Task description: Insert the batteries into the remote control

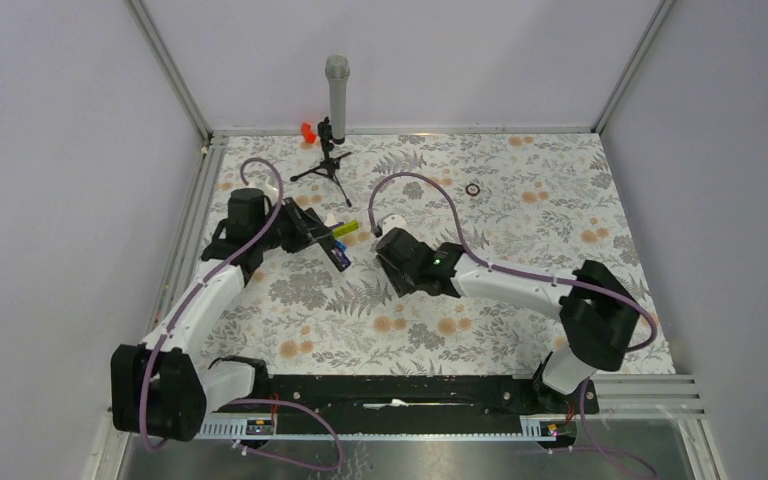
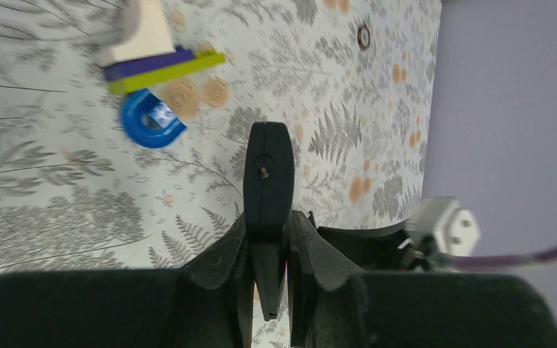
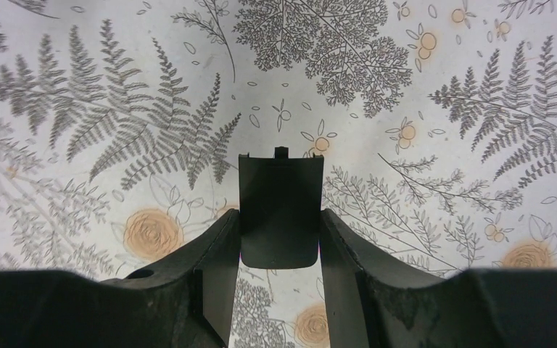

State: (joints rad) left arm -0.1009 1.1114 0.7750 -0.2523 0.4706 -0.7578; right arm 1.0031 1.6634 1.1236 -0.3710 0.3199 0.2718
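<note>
My left gripper [image 1: 310,228] is shut on the remote control [image 1: 334,251], a slim black bar. In the left wrist view the remote control [image 2: 267,174] stands on its narrow edge between the fingers and sticks out forward above the cloth; the gripper [image 2: 268,243] clamps its near end. My right gripper [image 1: 392,248] is shut on a small flat black square piece [image 3: 278,206], held by its two side edges just above the cloth, to the right of the remote. A lime-green and a purple stick [image 2: 163,67] lie by a white block and a blue ring [image 2: 152,120]. Whether these are batteries I cannot tell.
A grey microphone [image 1: 337,85] on a black tripod stands at the back, with a small red object [image 1: 308,131] beside it. A small dark ring [image 1: 473,189] lies on the floral cloth at the back right. Walls close the left, back and right sides.
</note>
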